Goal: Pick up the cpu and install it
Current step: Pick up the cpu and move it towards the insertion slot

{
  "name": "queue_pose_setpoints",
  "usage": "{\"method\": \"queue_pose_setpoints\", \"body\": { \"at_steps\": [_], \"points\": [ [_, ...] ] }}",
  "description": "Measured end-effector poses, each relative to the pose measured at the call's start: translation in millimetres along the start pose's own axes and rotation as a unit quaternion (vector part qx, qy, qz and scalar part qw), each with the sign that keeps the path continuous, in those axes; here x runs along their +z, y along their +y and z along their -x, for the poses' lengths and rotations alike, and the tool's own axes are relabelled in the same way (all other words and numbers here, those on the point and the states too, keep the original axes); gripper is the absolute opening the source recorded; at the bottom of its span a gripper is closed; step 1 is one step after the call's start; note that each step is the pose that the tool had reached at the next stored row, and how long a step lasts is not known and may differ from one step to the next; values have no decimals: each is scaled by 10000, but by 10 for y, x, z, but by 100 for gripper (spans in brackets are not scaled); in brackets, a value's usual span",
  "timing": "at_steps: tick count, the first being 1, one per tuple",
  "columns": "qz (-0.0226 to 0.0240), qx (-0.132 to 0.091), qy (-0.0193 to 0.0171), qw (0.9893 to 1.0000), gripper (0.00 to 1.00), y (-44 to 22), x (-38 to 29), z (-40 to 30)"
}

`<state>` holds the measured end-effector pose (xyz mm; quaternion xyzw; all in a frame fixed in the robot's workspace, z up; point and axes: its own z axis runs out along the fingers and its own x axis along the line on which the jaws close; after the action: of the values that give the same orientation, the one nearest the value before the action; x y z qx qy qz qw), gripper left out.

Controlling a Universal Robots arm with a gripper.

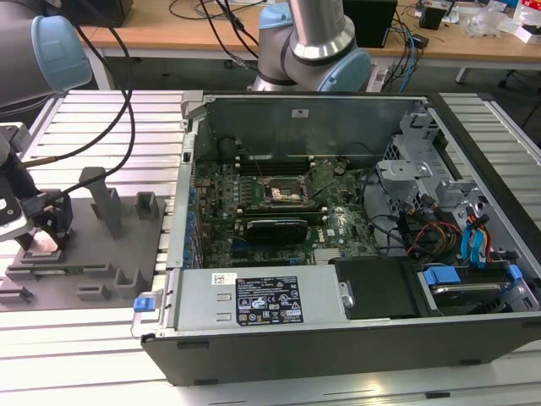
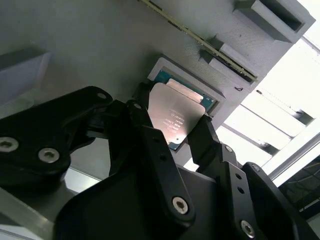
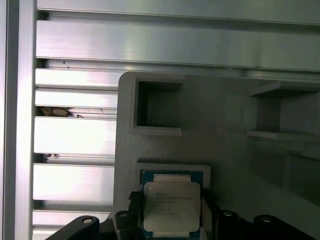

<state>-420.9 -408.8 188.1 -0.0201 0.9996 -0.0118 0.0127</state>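
Note:
The cpu, a small square chip with a pale silver top and a green rim, lies in a square recess of the grey tray; it also appears in the first wrist view. My gripper is lowered over it, and its black fingers press against two opposite edges of the chip. The chip is not lifted clear of the recess. In the exterior view the gripper is down on the tray at the view's left. The black socket frame sits on the motherboard inside the open computer case.
Upright grey blocks stand on the tray just beside the gripper. The tray and case rest on a ribbed aluminium table. A power supply, drive cages and cables crowd the case around the motherboard.

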Motion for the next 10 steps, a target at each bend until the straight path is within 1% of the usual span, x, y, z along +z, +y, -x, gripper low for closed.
{"method": "queue_pose_setpoints", "body": {
  "at_steps": [7, 10],
  "points": [
    [1, 0, -2, 10000, 55, 1, -1, 1],
    [1, 0, -1, 10000, 55, -1, -58, 2]
  ]
}}
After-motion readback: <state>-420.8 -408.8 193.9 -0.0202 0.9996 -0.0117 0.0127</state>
